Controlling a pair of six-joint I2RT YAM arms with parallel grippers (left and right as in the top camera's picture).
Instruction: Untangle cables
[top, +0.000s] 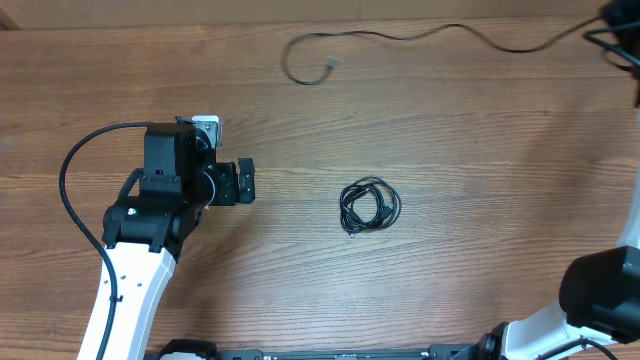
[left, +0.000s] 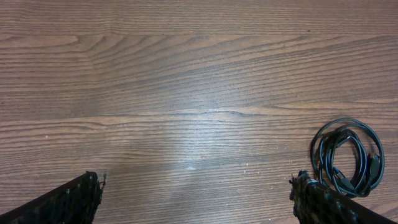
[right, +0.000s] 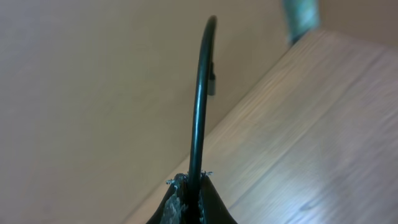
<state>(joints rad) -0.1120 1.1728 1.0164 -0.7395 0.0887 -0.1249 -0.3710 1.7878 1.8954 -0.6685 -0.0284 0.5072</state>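
Hovering L pincer (left: 196, 202) spread wide nr coil (left: 346, 155) | R pincer (right: 189, 190) far-right, pinching long cable (right: 200, 93)

My hand (left: 198, 202) hangs spread wide over the wooden tabletop (left: 186, 74); a small coil of black cable (left: 346, 157) lies just beside one fingertip (left: 323, 202).

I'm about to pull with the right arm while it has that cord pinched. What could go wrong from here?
1. The right gripper is shut on the long cable near the table corner. This thin cord might slip out, or a pull could whip its plug end across the wood.
2. The coil lies unpinned, apart from the open left gripper. Tugging one strand may drag the whole bundle instead of loosening it.
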